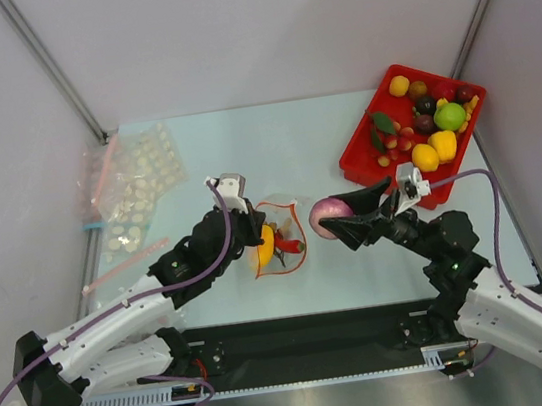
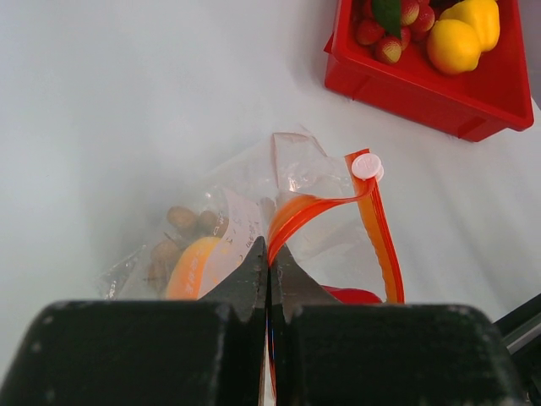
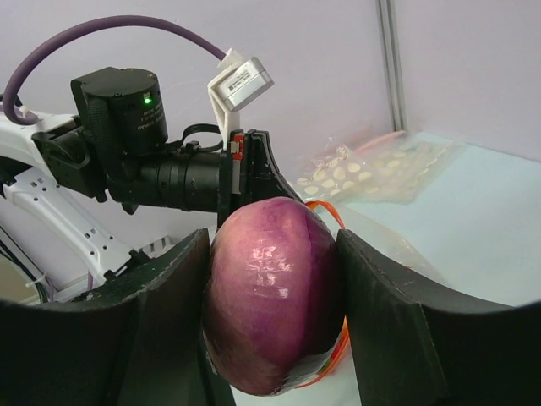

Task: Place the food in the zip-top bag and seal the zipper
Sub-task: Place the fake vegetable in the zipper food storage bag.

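Observation:
The clear zip-top bag (image 1: 282,242) lies at the table's middle with its mouth held open toward the right. My left gripper (image 1: 254,227) is shut on its red-orange zipper (image 2: 376,228), pinching the strip at the fingertips (image 2: 270,254). A white slider (image 2: 367,166) sits at the strip's far end. Inside the bag are an orange piece (image 2: 190,269), brown nuts (image 2: 182,220) and a red chili (image 2: 355,295). My right gripper (image 1: 332,220) hangs just right of the bag's mouth, shut on a purple onion (image 3: 275,296) between its fingers (image 3: 385,296).
A red tray (image 1: 358,158) with several more toy fruits stands at the back right. Dotted clear bags (image 1: 137,186) with pink and blue strips lie at the back left. Metal frame posts (image 1: 55,67) rise at both rear corners.

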Tool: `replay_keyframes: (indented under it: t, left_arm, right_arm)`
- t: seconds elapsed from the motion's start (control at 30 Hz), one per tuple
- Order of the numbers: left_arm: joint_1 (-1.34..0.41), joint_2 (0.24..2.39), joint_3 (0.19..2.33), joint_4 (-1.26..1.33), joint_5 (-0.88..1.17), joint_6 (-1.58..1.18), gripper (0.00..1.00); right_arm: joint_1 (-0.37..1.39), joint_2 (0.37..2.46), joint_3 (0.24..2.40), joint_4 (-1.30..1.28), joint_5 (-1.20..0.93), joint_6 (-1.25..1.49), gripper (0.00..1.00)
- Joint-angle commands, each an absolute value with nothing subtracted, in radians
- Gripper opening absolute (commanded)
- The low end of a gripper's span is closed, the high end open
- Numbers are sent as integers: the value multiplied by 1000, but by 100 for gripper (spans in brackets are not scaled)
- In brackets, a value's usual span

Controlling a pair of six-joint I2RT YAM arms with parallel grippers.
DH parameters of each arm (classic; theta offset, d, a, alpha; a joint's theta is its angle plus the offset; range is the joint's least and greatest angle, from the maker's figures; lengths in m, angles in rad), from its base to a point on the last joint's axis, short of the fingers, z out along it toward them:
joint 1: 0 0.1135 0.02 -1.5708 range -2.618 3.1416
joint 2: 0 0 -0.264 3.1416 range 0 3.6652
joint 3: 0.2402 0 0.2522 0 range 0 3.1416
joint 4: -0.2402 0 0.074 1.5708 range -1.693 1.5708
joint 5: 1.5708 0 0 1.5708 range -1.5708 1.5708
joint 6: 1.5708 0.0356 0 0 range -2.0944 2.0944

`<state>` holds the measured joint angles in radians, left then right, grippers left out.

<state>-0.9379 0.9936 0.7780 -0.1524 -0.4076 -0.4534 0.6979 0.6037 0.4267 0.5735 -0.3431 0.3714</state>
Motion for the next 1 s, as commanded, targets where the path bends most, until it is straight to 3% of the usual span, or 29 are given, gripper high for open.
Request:
replay_keyframes:
  t: [0.0,0.23,0.57,0.97]
  left_arm:
    - [-930,963,790,-123,-396,-462,0]
    - [-930,965,793,-132,-405,-459,0]
    - [-930,985,801,-130,-410,-456,0]
    - [-930,1002,801,-129,-413,-456,0]
  right_arm:
    - [709,621,436,606,-298,426,28]
    - [710,707,488,442,-32,797,8]
    - [749,730,476,402,63,916,9]
    - [931,716,523,431,204,566,9]
